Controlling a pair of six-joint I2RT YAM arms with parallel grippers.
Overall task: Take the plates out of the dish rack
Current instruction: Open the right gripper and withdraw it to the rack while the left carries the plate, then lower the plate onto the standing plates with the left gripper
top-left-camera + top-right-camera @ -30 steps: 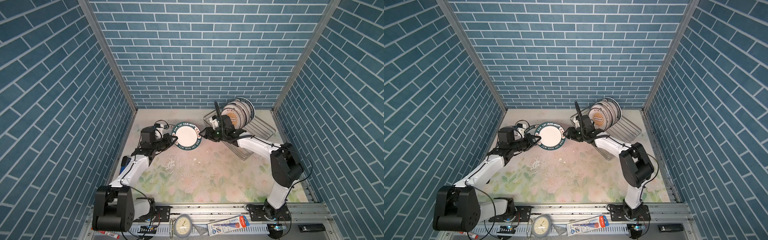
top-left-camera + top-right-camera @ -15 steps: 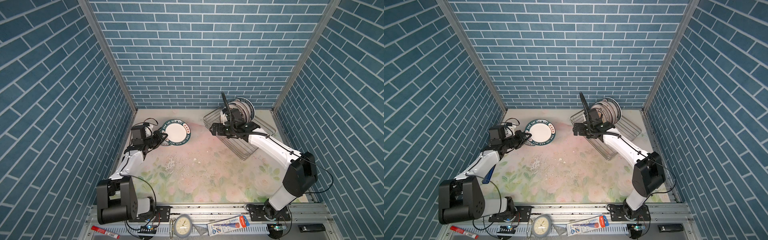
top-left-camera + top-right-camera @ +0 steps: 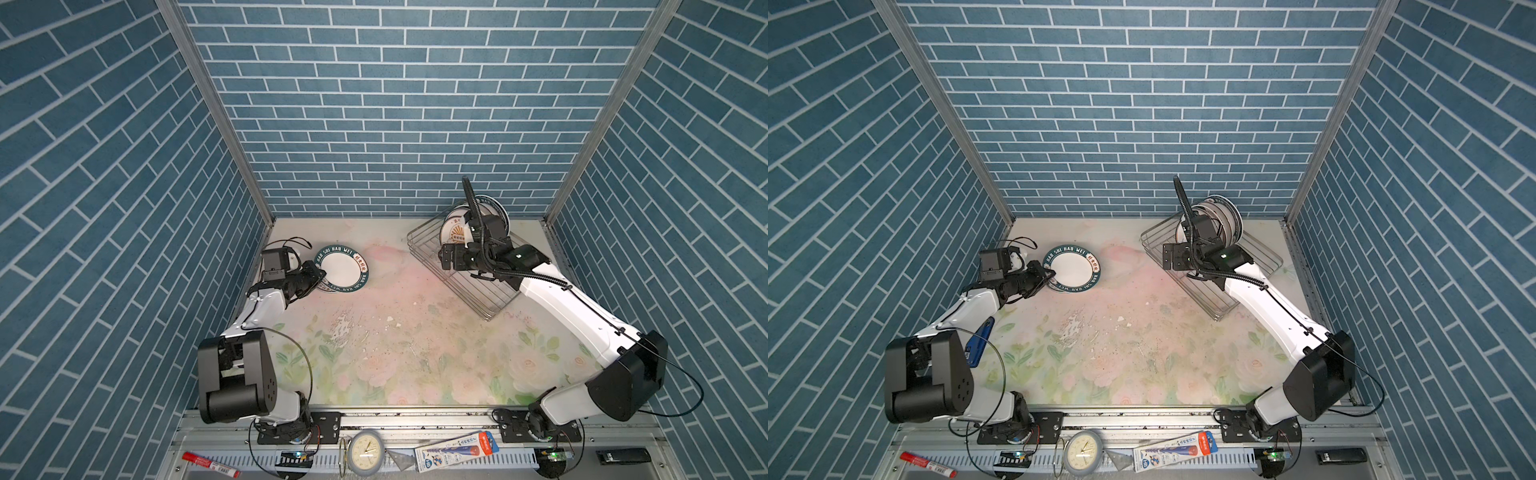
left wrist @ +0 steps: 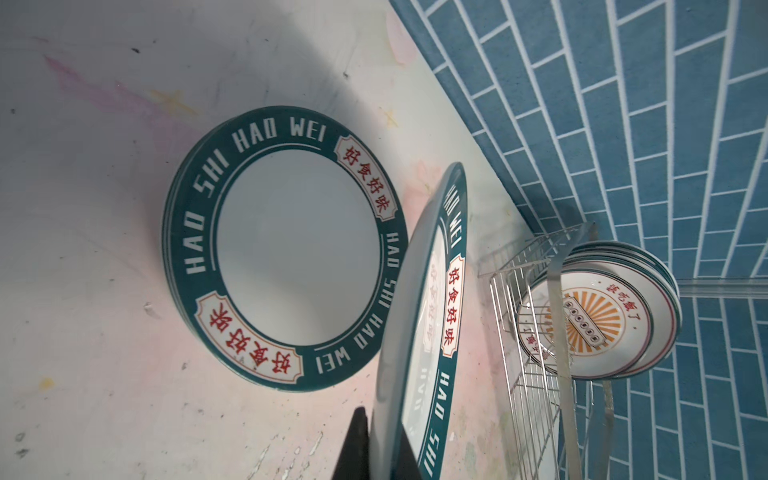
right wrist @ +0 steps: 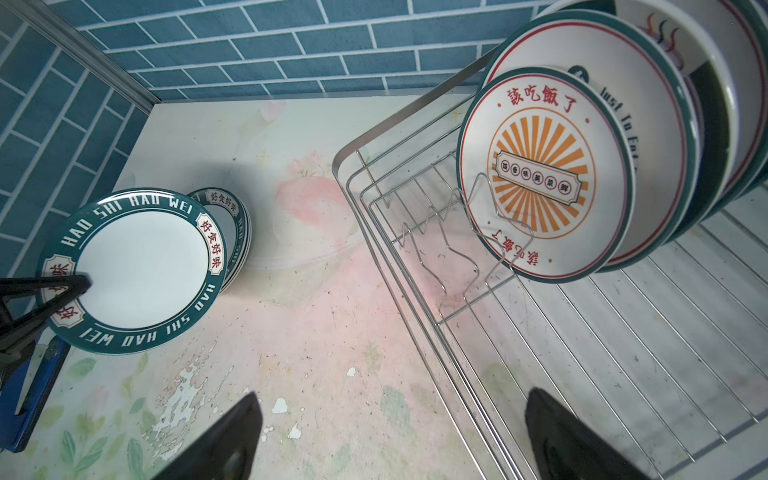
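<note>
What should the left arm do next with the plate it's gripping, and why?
Probably level the held plate and lower it onto the stack of matching plates on the table, then release. The left gripper is shut on its rim, and the plate hangs tilted above and partly to one side of the stack, not yet resting on it.

Blue brick-patterned walls point(image 3: 374, 104) enclose a worn, floral-printed tabletop point(image 3: 415, 353) on three sides.
</note>
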